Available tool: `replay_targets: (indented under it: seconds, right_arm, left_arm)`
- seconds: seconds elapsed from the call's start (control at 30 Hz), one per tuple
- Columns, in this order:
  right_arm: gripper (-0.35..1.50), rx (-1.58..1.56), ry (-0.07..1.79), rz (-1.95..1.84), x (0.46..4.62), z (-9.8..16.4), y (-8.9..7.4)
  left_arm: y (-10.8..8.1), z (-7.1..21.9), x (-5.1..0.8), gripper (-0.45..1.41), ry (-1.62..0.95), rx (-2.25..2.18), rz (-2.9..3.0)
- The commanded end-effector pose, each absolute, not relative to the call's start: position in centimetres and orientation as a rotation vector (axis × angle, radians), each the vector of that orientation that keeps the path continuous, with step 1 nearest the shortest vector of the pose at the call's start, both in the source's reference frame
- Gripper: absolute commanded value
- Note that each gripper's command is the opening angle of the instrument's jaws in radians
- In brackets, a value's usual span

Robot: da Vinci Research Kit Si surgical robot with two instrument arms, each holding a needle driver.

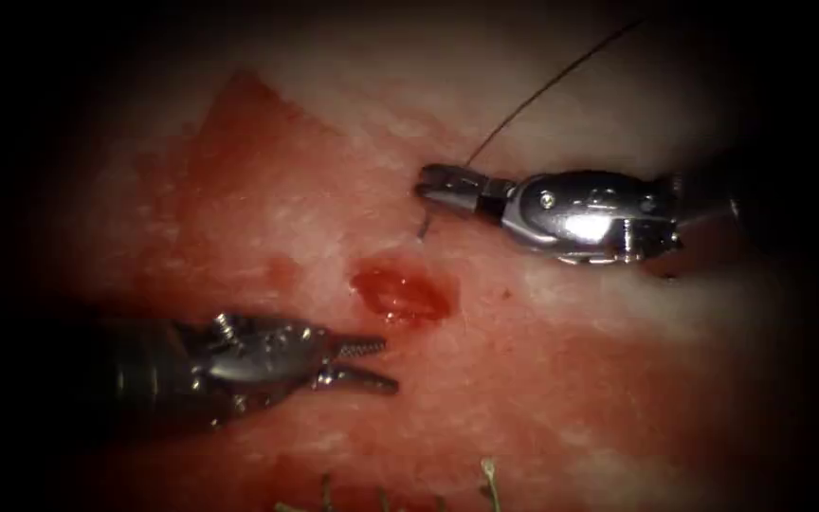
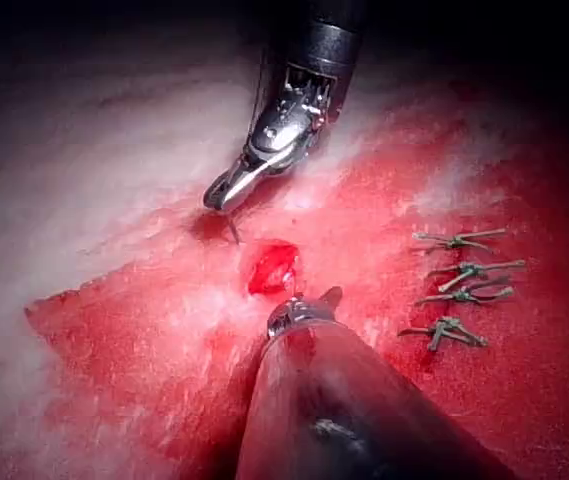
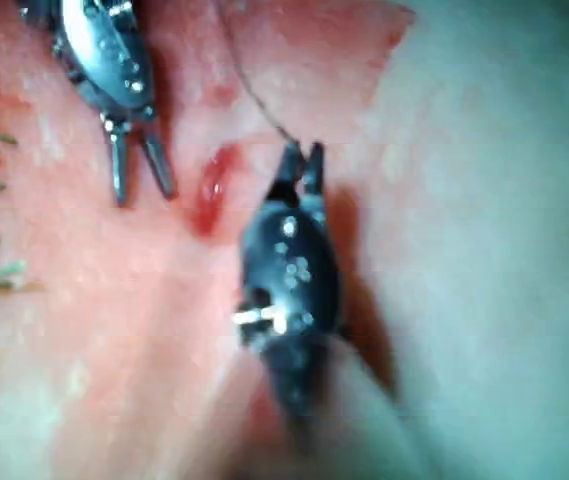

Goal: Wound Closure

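left tool point(image 1: 367, 362): fingers parted, empty | right tool point(image 1: 433, 185): fingers closed

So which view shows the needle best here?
The left wrist view: the needle hangs from the right pincer, tip at the tissue beside the cut. The endoscope view shows a short dark sliver; in the right wrist view I can't make it out.

4 earlier knotted stitches point(image 2: 459, 283) with short cut ends sit in a row on the red surface, well apart from the open wound.
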State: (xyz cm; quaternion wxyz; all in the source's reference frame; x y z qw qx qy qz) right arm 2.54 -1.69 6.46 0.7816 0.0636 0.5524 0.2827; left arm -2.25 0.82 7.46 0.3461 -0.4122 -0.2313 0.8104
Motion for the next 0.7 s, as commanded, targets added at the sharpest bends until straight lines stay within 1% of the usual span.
replay_targets:
  seconds: [0.03, 0.5, 0.57, 0.7]
  right_arm:
    - [-0.35, 0.173, 1.205, 0.652, 2.59, 6.53, -1.85]
    - [-0.35, 0.260, 1.213, 0.709, 2.58, 6.54, -1.88]
    - [-0.35, 0.135, 1.193, 0.557, 2.54, 6.51, -1.82]
    - [-0.35, 0.036, 1.190, 0.463, 2.47, 6.43, -1.72]
  left_arm:
    - [0.75, 7.51, -2.32, 0.05, -0.606, -1.069, 2.102]
    - [0.75, 7.51, -2.31, 0.05, -0.607, -1.070, 2.102]
    - [0.75, 7.51, -2.31, 0.05, -0.608, -1.070, 2.103]
    - [0.75, 7.51, -2.31, 0.05, -0.608, -1.070, 2.103]
